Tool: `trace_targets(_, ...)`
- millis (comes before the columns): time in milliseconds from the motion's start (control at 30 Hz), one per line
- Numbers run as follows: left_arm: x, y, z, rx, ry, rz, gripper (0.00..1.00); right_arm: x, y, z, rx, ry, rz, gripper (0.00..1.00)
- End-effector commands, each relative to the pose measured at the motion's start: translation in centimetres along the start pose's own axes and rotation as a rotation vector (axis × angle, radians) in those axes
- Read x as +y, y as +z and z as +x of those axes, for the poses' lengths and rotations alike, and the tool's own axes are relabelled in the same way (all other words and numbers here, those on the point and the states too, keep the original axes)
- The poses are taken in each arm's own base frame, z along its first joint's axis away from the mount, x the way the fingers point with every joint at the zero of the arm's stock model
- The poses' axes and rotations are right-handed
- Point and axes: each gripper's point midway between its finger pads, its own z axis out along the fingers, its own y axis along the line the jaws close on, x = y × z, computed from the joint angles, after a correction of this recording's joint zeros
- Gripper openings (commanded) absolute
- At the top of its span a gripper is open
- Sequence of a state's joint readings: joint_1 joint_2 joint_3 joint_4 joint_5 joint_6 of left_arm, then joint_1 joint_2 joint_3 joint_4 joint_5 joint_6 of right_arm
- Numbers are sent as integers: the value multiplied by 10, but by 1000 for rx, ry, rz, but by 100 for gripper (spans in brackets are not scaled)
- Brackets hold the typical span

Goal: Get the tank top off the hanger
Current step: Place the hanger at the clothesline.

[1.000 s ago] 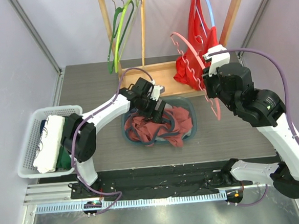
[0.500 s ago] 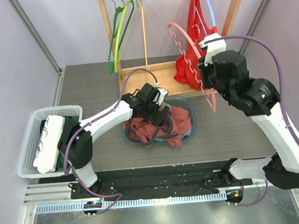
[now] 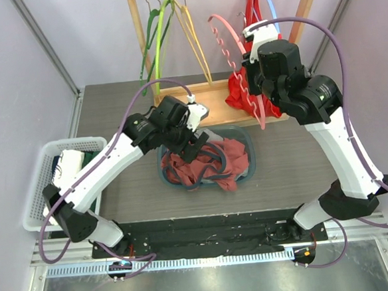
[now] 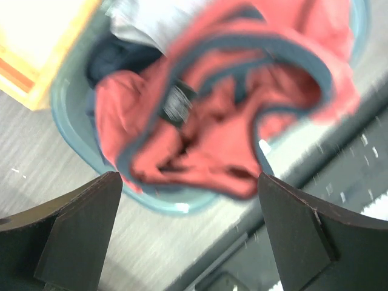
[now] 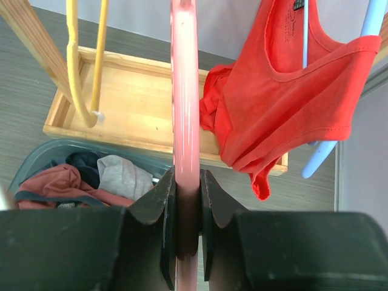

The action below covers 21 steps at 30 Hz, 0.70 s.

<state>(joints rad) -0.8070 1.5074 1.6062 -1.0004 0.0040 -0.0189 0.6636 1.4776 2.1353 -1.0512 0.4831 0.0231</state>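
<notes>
A red tank top with dark trim [image 3: 212, 161] lies crumpled in the teal basin [image 3: 248, 142]; the left wrist view shows the top [image 4: 206, 121] and the basin rim [image 4: 73, 139]. My left gripper [image 3: 188, 142] hovers open and empty just above it [image 4: 189, 179]. My right gripper [image 3: 255, 81] is shut on a bare pink hanger [image 3: 230, 50], held high near the rack rail; the bar runs between the jaws [image 5: 187, 182]. A second red tank top [image 3: 243, 92] hangs on a blue hanger [image 3: 271, 10] behind it, also in the right wrist view [image 5: 291, 91].
A wooden rack [image 3: 210, 91] stands at the back with green hangers [image 3: 154, 48] and a yellow hanger [image 3: 196, 39]. A white basket [image 3: 37, 190] with folded clothes sits at the left table edge. Grey and dark garments [image 5: 118, 176] lie in the basin.
My right arm has lifted the pink hanger up and back toward the rail. My left gripper has risen off the tank top in the basin. The yellow hanger has swung right.
</notes>
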Motion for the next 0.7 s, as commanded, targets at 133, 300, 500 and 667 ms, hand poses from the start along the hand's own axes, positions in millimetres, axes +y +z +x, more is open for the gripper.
trace_targets(133,-26,-57,35,73,144,144,100,-12,-11,-42,-133,65,29,1)
trace_targets(300,-22,-97,17,-49,199,127,100,-5,16,-59,-164,48,23,1)
trace_targets(500,-14,-121,8,-148,198,74,100,-16,47,-85,-224,115,-22,1)
trace_targets(667,-5,-132,4,-186,196,22,100,-21,71,-104,-282,114,-7,1)
